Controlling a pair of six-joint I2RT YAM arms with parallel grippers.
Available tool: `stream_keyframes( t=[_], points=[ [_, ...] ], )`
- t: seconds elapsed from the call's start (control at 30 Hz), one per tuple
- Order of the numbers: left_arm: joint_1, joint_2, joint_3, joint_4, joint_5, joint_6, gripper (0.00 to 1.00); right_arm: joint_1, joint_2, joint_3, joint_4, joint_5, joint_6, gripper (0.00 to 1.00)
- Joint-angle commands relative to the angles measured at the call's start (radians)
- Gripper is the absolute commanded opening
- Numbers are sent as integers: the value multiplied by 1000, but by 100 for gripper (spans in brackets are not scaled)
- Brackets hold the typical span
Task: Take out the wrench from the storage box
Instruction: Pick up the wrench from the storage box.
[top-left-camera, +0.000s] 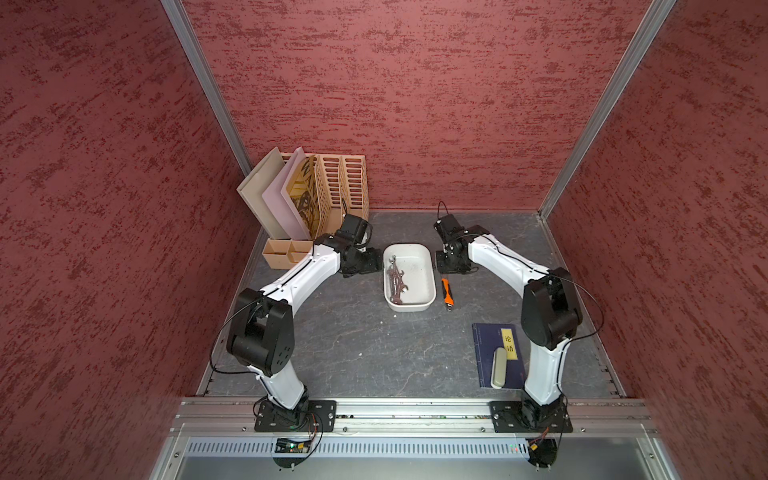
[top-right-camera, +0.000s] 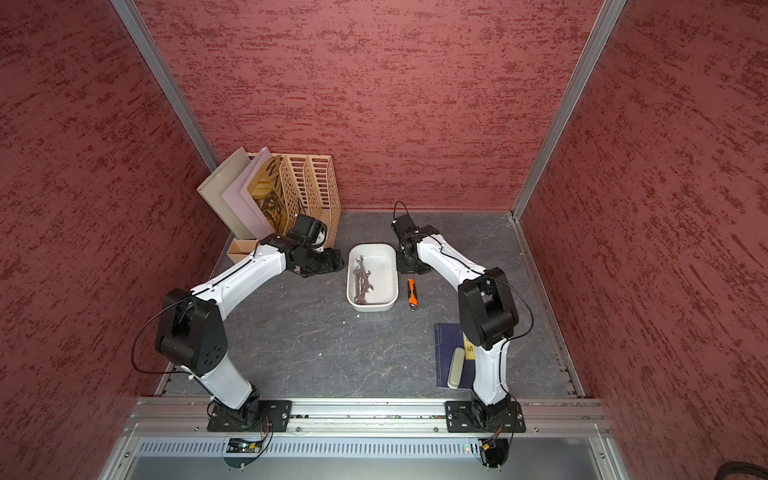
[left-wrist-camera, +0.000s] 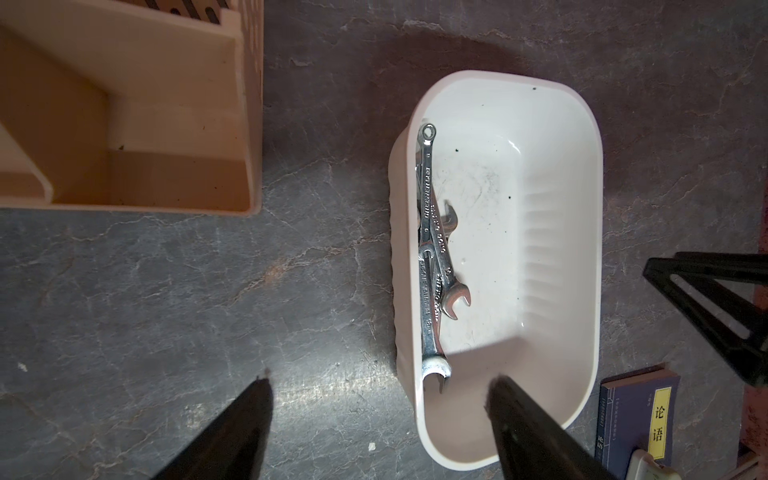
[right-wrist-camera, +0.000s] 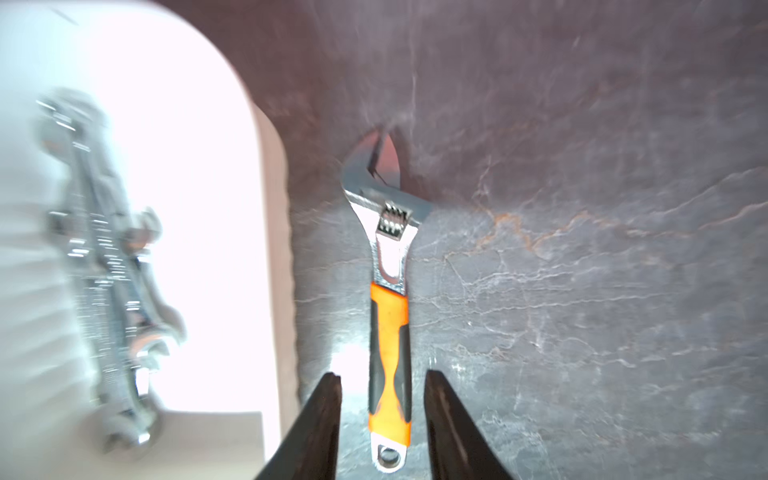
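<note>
1. Book (top-left-camera: 488, 353), pale case (top-left-camera: 498, 368) on top: by the right arm's base, well apart from the work.
2. Orange-handled wrench (right-wrist-camera: 390, 332): flat on the table (top-left-camera: 353, 340), just beside the storage box (top-left-camera: 424, 266), outside it. Right gripper (right-wrist-camera: 382, 382) spread, raised well above the handle, not touching it; judged a set-down.
3. Silver wrenches (left-wrist-camera: 434, 257): inside the storage box, stacked along one long wall; likely next out.
4. Left gripper (left-wrist-camera: 380, 378): spread wide, empty, held high just outside that wall; judged poised to reach in.
5. File rack (top-left-camera: 332, 187): far corner, uninvolved.

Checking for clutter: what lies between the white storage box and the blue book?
An orange-handled adjustable wrench, lying beside the storage box, short of the blue book; both top views show it.
</note>
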Motion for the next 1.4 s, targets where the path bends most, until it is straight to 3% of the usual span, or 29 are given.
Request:
stream_keyframes(
  t=[0.0,0.23,0.5,0.73,1.37],
  points=[
    [11,-27,-18,17,-12,-8,85,52,13,88,-31,-49,21,36],
    [20,-27,-26,28,-7,-10,85,147,247,358,-1,-128,47,32],
    [28,-30,-35,28,-2,-8,85,174,482,612,-8,-151,41,31],
    [30,-28,-39,32,12,-9,85,174,503,568,13,-72,36,31],
    [28,-28,-41,33,18,-10,85,167,582,633,36,-76,47,30]
  ],
)
